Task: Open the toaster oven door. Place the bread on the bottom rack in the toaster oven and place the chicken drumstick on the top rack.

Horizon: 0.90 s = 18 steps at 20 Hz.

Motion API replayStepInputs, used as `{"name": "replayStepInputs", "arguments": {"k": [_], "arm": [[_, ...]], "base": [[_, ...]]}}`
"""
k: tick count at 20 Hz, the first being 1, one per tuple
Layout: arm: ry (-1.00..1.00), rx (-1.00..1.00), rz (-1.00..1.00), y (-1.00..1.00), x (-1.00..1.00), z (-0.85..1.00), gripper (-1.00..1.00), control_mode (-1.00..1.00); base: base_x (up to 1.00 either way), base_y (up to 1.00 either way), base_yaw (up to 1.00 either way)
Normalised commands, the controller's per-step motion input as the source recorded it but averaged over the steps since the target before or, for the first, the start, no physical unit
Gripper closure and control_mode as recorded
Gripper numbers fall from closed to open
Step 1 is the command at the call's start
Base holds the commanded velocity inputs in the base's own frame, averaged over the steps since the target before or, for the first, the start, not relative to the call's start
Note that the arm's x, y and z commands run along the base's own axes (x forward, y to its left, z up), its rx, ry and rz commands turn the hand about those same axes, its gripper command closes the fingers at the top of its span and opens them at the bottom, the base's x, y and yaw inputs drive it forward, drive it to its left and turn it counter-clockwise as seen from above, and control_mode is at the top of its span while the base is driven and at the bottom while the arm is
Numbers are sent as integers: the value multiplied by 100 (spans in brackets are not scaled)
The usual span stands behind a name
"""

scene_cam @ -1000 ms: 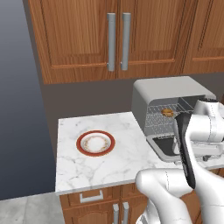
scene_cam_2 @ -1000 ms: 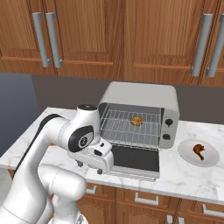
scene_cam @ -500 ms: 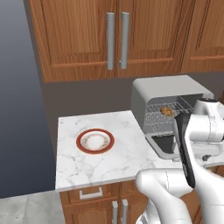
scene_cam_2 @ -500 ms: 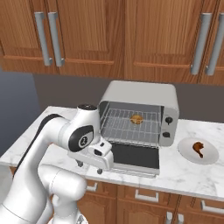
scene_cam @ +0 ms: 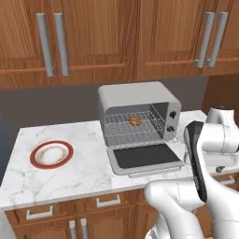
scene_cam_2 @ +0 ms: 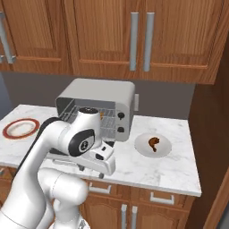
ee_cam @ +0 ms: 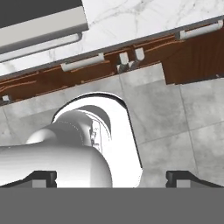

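Right base view, arm (scene_cam_2: 67,138) hiding toaster oven door, bread (scene_cam: 135,121) half behind rack wires

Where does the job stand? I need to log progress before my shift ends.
Done: the toaster oven door lies folded down flat, and the bread sits on a rack inside the toaster oven; which rack is hard to tell. In hand: nothing; the gripper is open, aimed down past the counter edge. Left: the chicken drumstick lies on its white plate, to go on the top rack.
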Motion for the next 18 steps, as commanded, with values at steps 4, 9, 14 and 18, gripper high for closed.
{"name": "replayStepInputs", "arguments": {"k": [4, 9, 14, 18], "arm": [[0, 0, 0, 0, 0, 0, -100, 100], [0, 0, 0, 0, 0, 0, -100, 100], [0, 0, 0, 0, 0, 0, -100, 100], [0, 0, 0, 0, 0, 0, -100, 100]], "base": [[34, -46, 2], [36, -24, 1], [11, -50, 0], [2, -24, 0]]}}
